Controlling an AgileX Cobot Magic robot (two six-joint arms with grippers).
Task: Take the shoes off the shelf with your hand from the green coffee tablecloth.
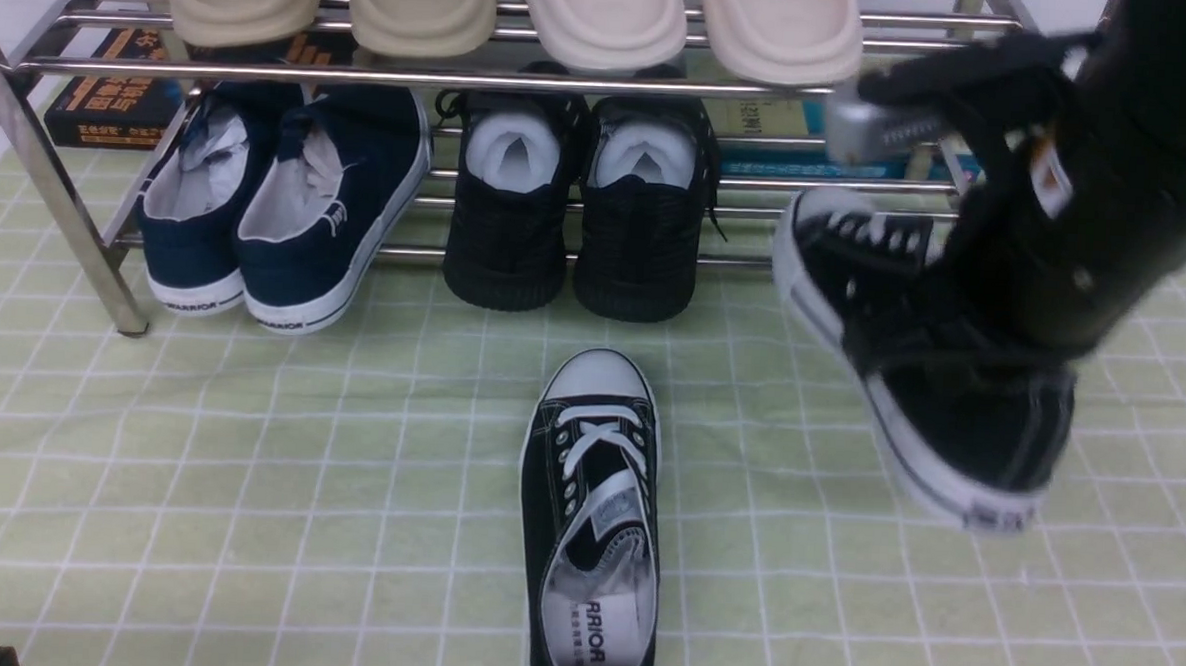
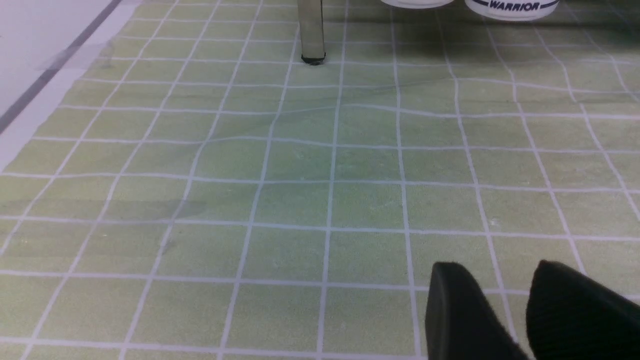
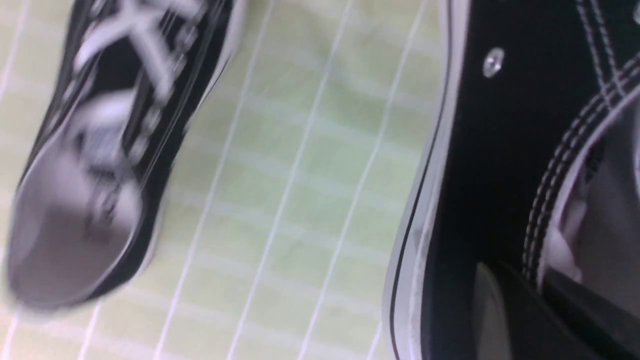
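Four clogs hang their heels toward the camera in a row — two tan ones point(image 1: 422, 10) side by side, then two paler, cream-pink ones point(image 1: 602, 18) to their right. Below them sit a navy pair with white soles point(image 1: 333, 207), one shoe touching the other and both angled, the word WARRIOR printed on their heels; the wrist camera on the left catches only those white heels. Just beside, an all-black mesh pair point(image 1: 638, 210) stands heels outward, pale stuffing in the openings and dark laces trailing at the sides. Farther back lie a black box with orange lettering point(image 1: 112, 112) and — partly hidden — a blue-green box point(image 1: 811, 164)
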